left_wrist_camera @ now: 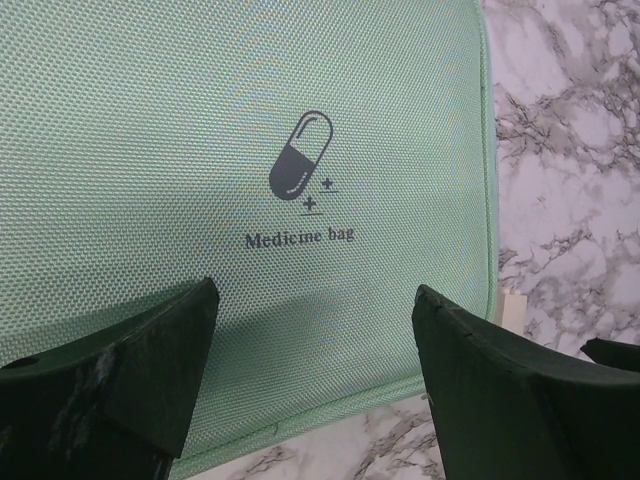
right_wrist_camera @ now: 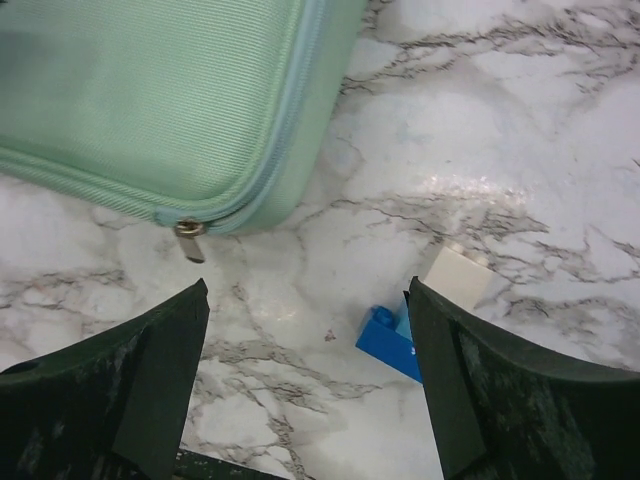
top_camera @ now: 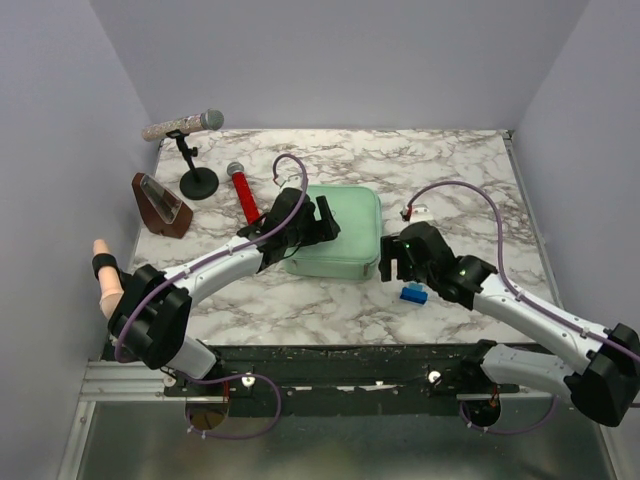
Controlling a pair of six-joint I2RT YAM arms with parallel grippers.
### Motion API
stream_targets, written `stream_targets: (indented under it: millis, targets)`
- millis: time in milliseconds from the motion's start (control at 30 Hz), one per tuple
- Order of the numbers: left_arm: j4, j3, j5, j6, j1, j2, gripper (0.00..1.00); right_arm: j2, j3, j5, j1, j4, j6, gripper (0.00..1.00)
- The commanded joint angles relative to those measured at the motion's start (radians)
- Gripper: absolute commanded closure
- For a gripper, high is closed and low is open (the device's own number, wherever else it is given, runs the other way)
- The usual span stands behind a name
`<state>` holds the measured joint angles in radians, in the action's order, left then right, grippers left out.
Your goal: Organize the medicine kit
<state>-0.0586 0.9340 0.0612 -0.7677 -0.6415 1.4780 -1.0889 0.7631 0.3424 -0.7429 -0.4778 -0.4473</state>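
The medicine kit [top_camera: 345,235], a mint-green zipped case, lies shut in the middle of the marble table. Its lid [left_wrist_camera: 200,120] carries a dark pill logo [left_wrist_camera: 300,160] and the words "Medicine bag". My left gripper [top_camera: 325,222] hovers over the kit's left part, open, with only lid fabric between its fingers [left_wrist_camera: 315,300]. My right gripper [top_camera: 392,260] stands open just right of the kit's near right corner [right_wrist_camera: 200,110], above bare marble [right_wrist_camera: 305,300]. The zipper pull [right_wrist_camera: 190,240] hangs at that corner. A small blue box [right_wrist_camera: 385,340] lies beside my right finger.
A white packet [right_wrist_camera: 458,278] lies by the blue box [top_camera: 413,294]. At the back left are a microphone on a stand [top_camera: 185,125], a red-handled microphone [top_camera: 243,198] and a brown wedge [top_camera: 160,205].
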Motion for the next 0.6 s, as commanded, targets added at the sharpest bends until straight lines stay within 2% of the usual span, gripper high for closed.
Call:
stream_targets:
  millis: [0,200,567]
  targets:
    - [-0.018,-0.032,0.011,0.027,0.005,0.010,0.08,0.014,-0.015,-0.127,-0.042,0.108,0.077,0.13]
    - [-0.009,-0.058,0.002,0.033,0.006,-0.005,0.08,-0.106,0.027,-0.120,-0.105,0.128,0.091,0.15]
    - [-0.006,-0.083,0.006,0.033,0.006,-0.012,0.08,-0.301,0.145,0.116,-0.130,0.082,-0.008,0.12]
